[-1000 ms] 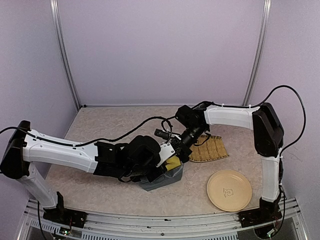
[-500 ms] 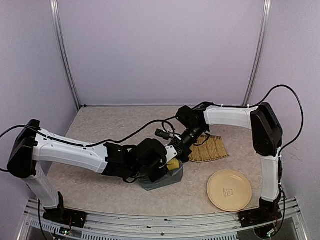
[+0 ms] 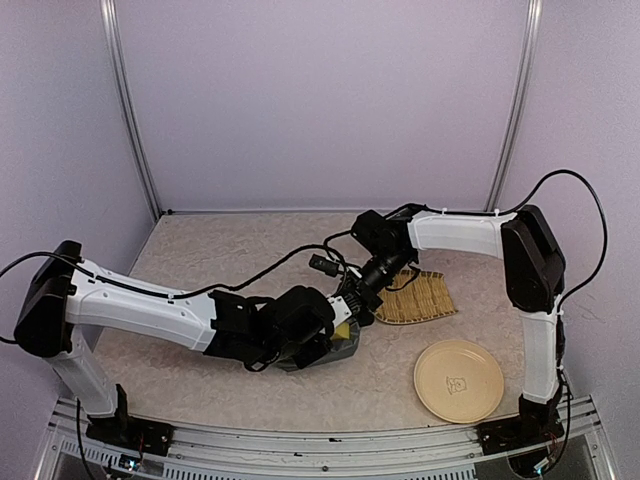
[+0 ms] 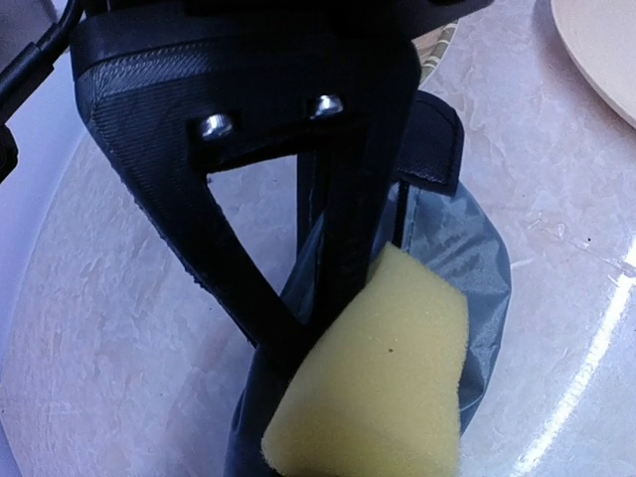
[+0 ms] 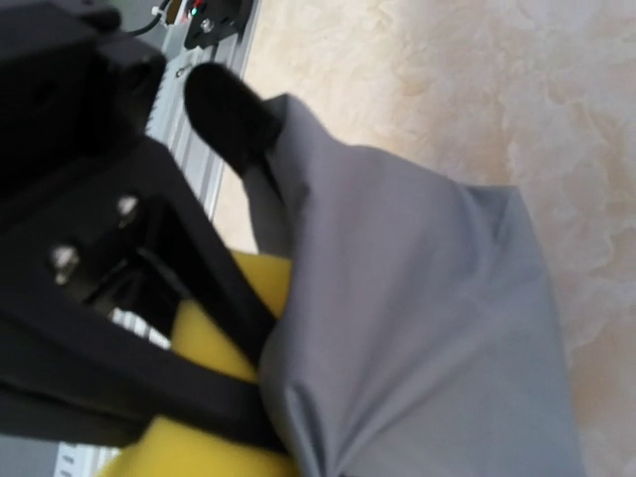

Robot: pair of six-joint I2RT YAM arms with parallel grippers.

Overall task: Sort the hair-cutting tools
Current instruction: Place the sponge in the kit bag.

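Note:
No hair-cutting tools show in any view. A grey-blue zip pouch lies on the table between the two arms. A yellow sponge sits in its mouth. In the left wrist view my left gripper is shut, its tips pinching an edge of the sponge over the pouch. My right gripper is shut on the rim fabric of the pouch, with the sponge just behind its fingers. From above, the left gripper and the right gripper meet at the pouch.
A woven straw mat lies right of the pouch, under the right arm's cables. A round beige plate sits at the near right. Walls close the table at the back and sides.
My left arm has pushed right and down toward the pouch. Less of the sponge shows from above. The right arm has held still.

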